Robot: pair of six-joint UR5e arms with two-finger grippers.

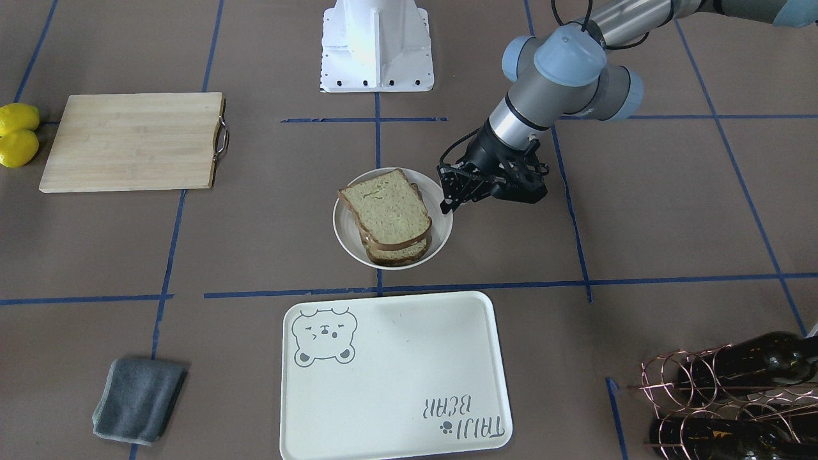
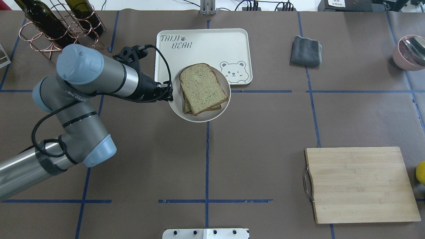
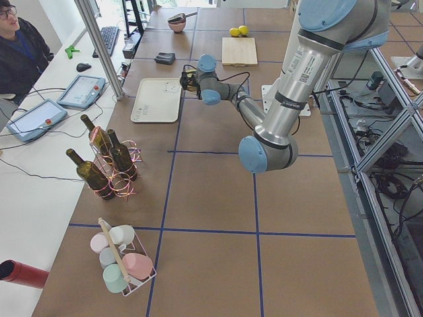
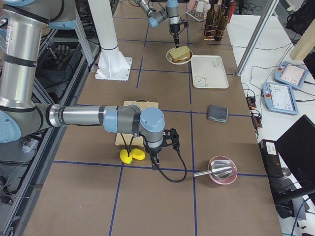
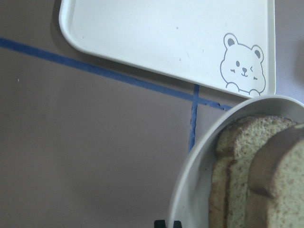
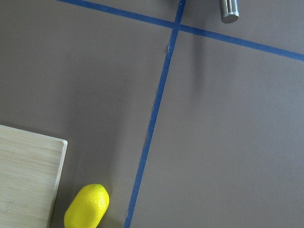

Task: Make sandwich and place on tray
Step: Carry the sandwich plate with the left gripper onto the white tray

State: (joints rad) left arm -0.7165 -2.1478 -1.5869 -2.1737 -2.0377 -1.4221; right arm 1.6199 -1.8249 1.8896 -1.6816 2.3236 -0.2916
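Note:
The sandwich, two stacked brown-crusted greenish-tan slices, lies on a small white plate; the egg between them does not show. My left gripper is shut on the plate's rim and holds the plate a little above the table, next to the near edge of the cream bear tray. From overhead the sandwich and plate overlap the tray's near edge, with the left gripper at the plate's left rim. My right gripper hangs near the lemons; I cannot tell its state.
A wooden cutting board and two lemons lie on the robot's right. A grey cloth lies right of the tray. A copper wine rack with bottles stands far left. A pink bowl with a ladle sits far right.

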